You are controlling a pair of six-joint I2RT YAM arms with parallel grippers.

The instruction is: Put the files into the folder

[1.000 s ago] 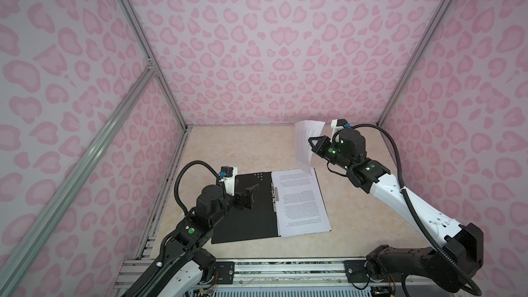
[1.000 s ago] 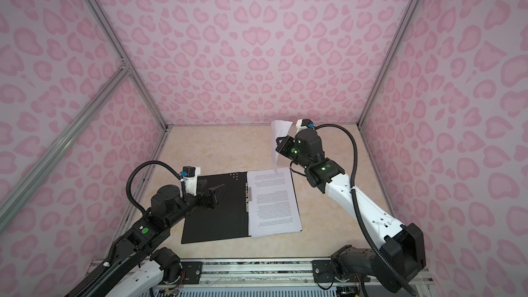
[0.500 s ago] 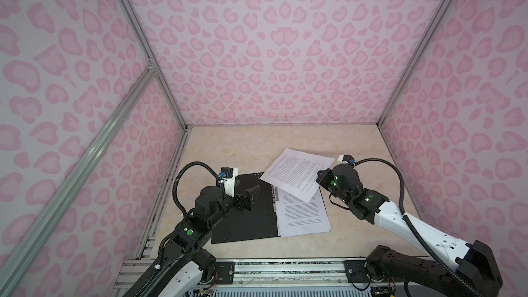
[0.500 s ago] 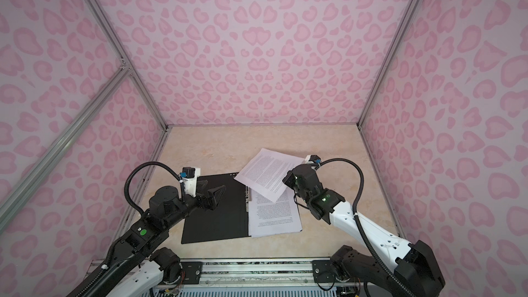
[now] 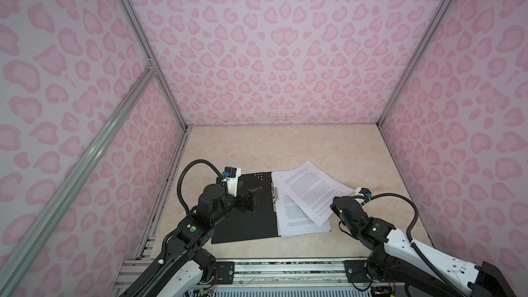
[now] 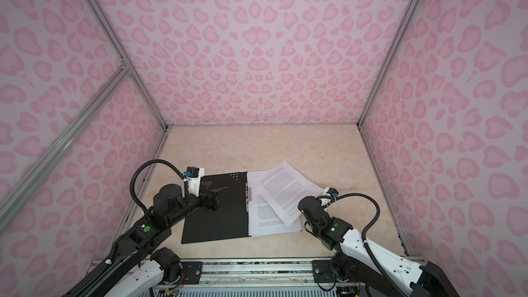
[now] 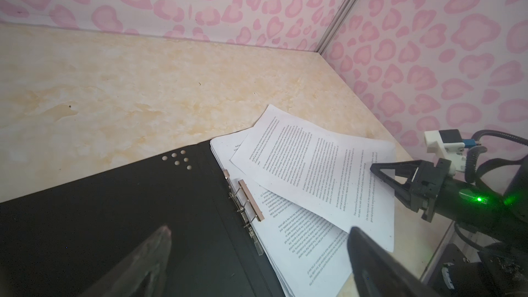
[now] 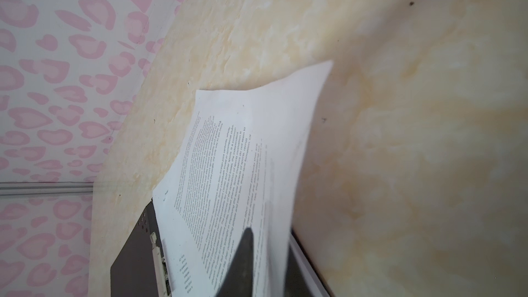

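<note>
Room: beige marbled tabletop (image 5: 285, 144) sitting inside pink heart-print walls (image 5: 271, 52).
Files: white printed paper sheets (image 5: 300, 224) resting in open black folder (image 5: 245, 224), right half, top one skewed.
Left pincer (image 5: 250, 189): hovering spread wide.
Right pincer (image 7: 384, 180): straddling skewed sheet's edge, jaws apart.

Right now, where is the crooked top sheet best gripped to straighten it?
Probably the top sheet's right corner, coming low from the right: it juts past the stack over the table, right beside the right hand. Most of the rest lies flat on paper.
</note>
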